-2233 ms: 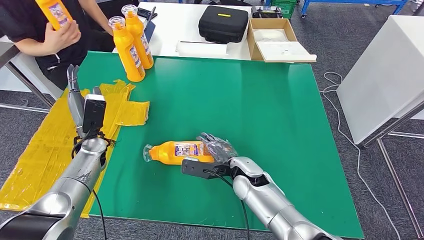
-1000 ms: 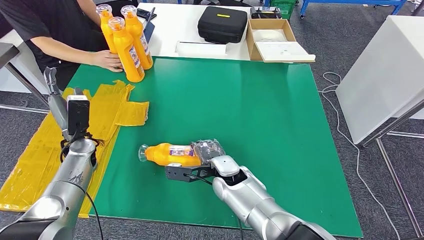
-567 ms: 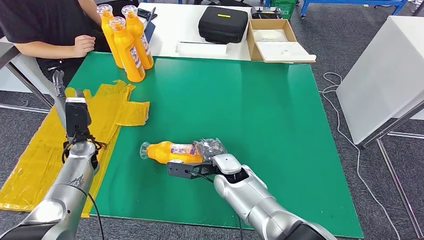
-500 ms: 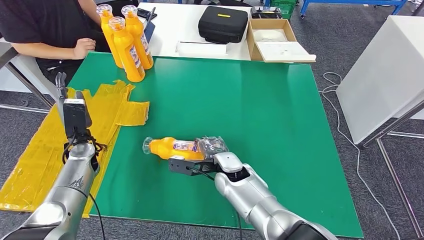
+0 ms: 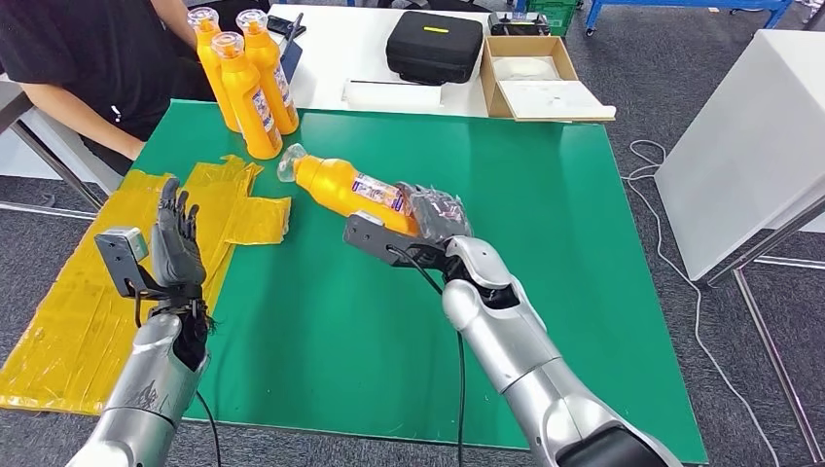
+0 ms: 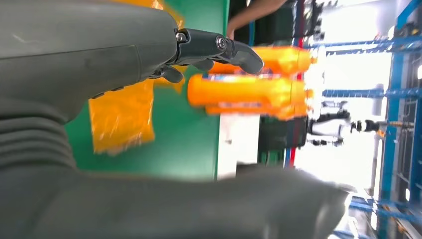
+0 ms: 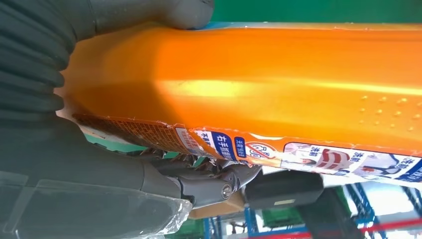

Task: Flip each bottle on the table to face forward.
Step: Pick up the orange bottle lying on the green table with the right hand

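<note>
- Gripping the lower body of an orange bottle (image 5: pixel 348 187), the right hand (image 5: pixel 433 216) holds it off the green surface (image 5: pixel 545 253), its fingers wrapped round the base end.
- The held bottle is tilted, its clear cap end pointing up and away toward the far left, its base end sunk in the hand; the printed label faces upward in the head view.
- In the right wrist view the same bottle (image 7: pixel 259 84) runs across the frame, with the thick grey thumb over one side and the darker fingers (image 7: pixel 209 181) curled beneath the label edge.
- Three more orange bottles (image 5: pixel 251 97) stand upright in a tight cluster at the far left corner of the surface, well apart from the held one's base but near its cap end.
- The left hand (image 5: pixel 177 238) is raised over the left edge of the surface, fingers straight and spread, holding nothing.
- Below and beside that hand, yellow plastic sheeting (image 5: pixel 233 209) lies on the left part of the surface.
- A person in a black top (image 5: pixel 88 58) sits at the far left corner, behind the standing bottles.
- Beyond the green surface, on a white one, sit a black case (image 5: pixel 435 44) and an open cardboard box (image 5: pixel 540 78).
</note>
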